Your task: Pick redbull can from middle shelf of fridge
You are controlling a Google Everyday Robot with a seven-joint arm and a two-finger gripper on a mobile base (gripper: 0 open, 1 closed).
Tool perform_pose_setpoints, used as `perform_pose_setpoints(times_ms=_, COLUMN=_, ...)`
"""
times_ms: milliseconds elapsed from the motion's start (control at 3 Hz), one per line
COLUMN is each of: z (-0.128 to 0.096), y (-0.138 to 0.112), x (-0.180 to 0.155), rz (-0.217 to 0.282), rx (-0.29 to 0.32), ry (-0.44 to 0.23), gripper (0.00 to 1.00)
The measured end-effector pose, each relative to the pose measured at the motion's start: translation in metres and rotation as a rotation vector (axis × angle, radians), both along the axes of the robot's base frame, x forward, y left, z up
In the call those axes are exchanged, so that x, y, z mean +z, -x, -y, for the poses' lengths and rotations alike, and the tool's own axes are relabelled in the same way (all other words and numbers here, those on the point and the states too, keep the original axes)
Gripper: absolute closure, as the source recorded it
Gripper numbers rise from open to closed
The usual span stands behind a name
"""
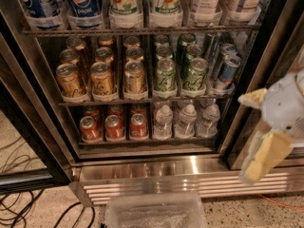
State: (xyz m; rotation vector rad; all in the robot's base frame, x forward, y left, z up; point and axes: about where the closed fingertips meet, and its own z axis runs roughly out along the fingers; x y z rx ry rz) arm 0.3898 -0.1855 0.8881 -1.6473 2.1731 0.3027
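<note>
My pincer [260,128] hangs at the right, in front of the fridge's [190,174] dark door frame, its two pale yellow fingers [267,155] spread apart and empty. The redbull can [227,72] stands at the right end of the middle shelf [142,100], in the near row, just right of the green cans [194,75]; gold cans [102,78] fill the shelf's left half. The rack above holds Pepsi cans [84,1], and the one below holds red cans [114,127] and water bottles [186,121]. Under the stainless louvred base lies a speckled floor [247,215], with a clear plastic bin [154,212] nearest and black cables [21,208] at the left.
</note>
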Motion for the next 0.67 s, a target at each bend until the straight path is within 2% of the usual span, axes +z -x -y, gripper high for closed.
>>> perform_pose_setpoints(times_ms=333, z=-0.033, y=0.032, x=-0.04, rz=-0.011, rx=-0.038, ry=-0.164, gripper=0.0)
perform_pose_setpoints(times_ms=667, z=-0.07, y=0.058, x=-0.063, rz=0.007, rx=-0.145, ry=-0.284, gripper=0.0)
